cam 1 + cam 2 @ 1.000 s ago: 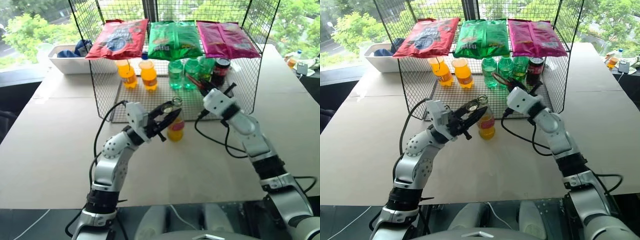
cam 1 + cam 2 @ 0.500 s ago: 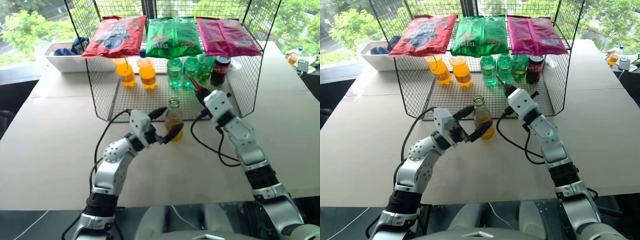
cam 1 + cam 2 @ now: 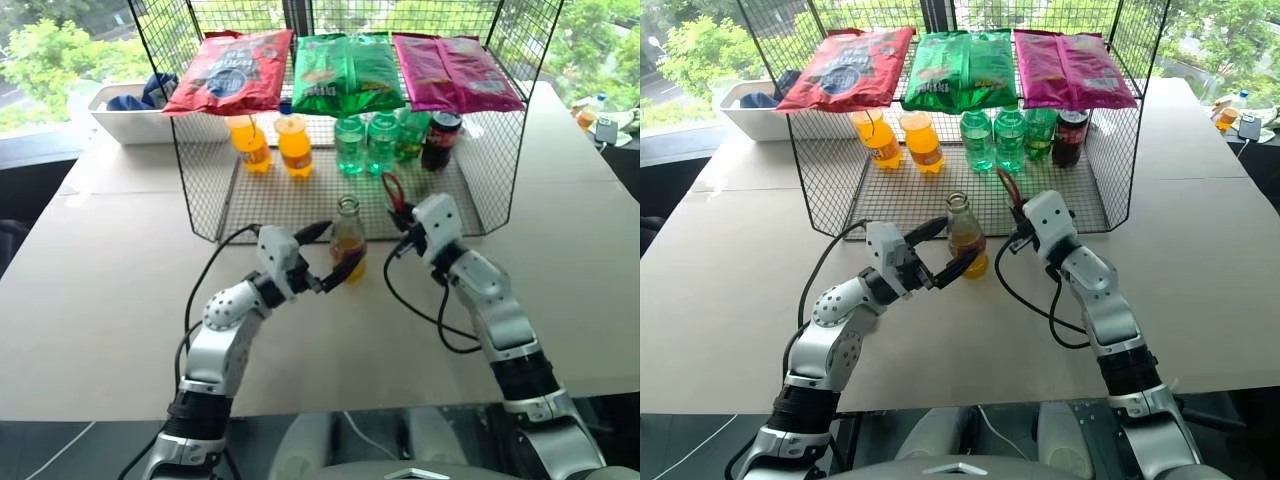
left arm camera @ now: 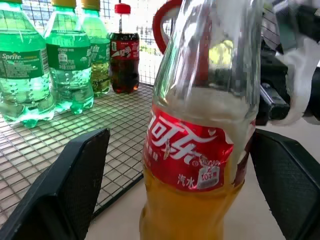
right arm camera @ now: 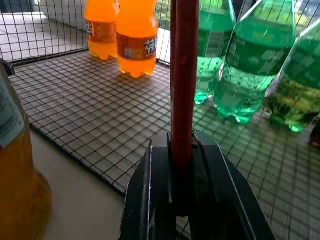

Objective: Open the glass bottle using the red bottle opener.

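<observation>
The glass bottle (image 3: 348, 240), yellow drink under a red label, stands upright on the table just in front of the wire rack. My left gripper (image 3: 330, 252) is open, one black finger on each side of the bottle's lower body; in the left wrist view both fingers (image 4: 75, 185) stand clear of the label (image 4: 192, 152). My right gripper (image 3: 402, 216) is to the right of the bottle, shut on the handle of the red bottle opener (image 3: 391, 191). The opener's loop sticks up beside the bottle's neck. The right wrist view shows the red handle (image 5: 184, 75) pinched between the fingers.
A wire rack (image 3: 290, 200) stands right behind the bottle with chip bags (image 3: 350, 72) on top. Inside are orange bottles (image 3: 295, 148), green bottles (image 3: 352, 145) and a dark cola bottle (image 3: 440, 140). A white bin (image 3: 120, 110) sits at the back left.
My left gripper has let go of the bottle, opened wide and dropped to its lower body. My right gripper has come down with the opener and rolled, close to the bottle's right side.
</observation>
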